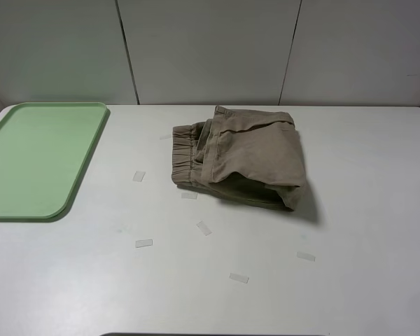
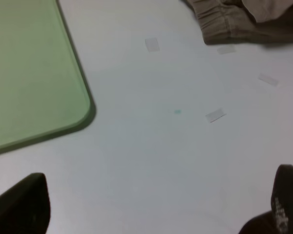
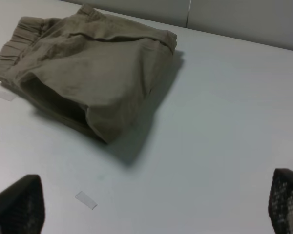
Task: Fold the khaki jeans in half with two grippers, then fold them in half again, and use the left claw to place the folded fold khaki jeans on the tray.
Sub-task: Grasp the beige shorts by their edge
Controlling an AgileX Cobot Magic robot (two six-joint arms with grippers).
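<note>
Left wrist shows us black left claw (image 2: 151,202) released, pale-green plastic tray (image 2: 34,73) corner; right wrist, black right claw (image 3: 152,202) released, tan-khaki cotton jeans (image 3: 97,68).

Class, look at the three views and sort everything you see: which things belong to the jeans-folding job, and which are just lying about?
For the job:
- khaki jeans, in a loose bundle on the table
- tray, pale green
- left gripper, open
- right gripper, open

Lying about:
- tape strips, small and clear, scattered near the jeans
</note>
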